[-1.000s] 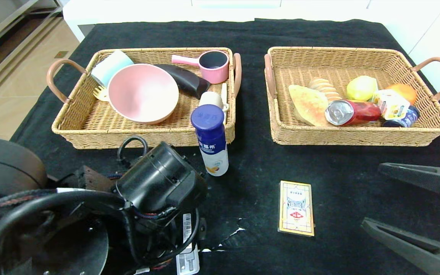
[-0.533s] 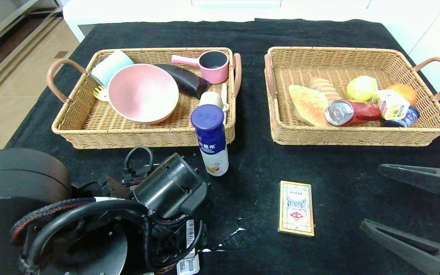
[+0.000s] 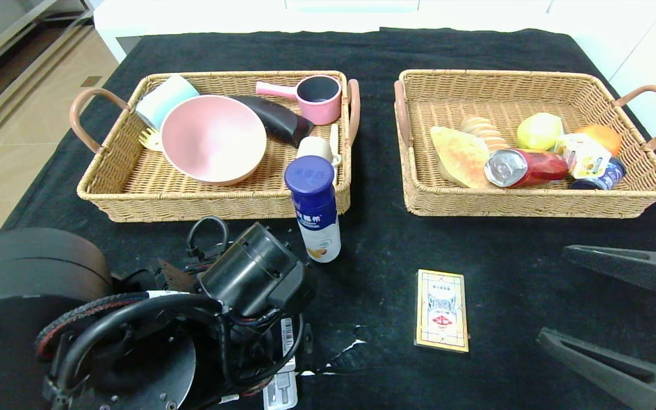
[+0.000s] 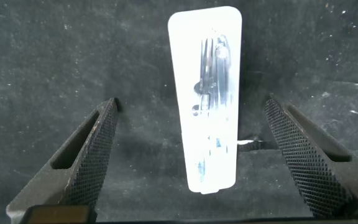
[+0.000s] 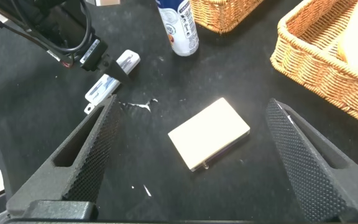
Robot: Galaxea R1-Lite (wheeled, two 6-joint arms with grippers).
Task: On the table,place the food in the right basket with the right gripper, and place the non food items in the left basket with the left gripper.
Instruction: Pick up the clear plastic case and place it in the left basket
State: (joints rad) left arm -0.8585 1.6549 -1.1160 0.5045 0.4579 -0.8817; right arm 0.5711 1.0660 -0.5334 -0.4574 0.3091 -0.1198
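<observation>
Both grippers' fingers spread: left gripper (image 4: 188, 146) straddles white packet (image 4: 205, 96), mostly hidden in head view.

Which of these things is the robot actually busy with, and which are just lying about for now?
In hand:
left gripper, open above the white packet
white packet on the table
left basket, for non-food items

Lying about for now:
blue-capped bottle
card box
right basket, holding food
right gripper, open, above the card box

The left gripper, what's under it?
The left gripper is open above a white packet lying flat on the black cloth. From the head view, the arm hides most of the packet.
</observation>
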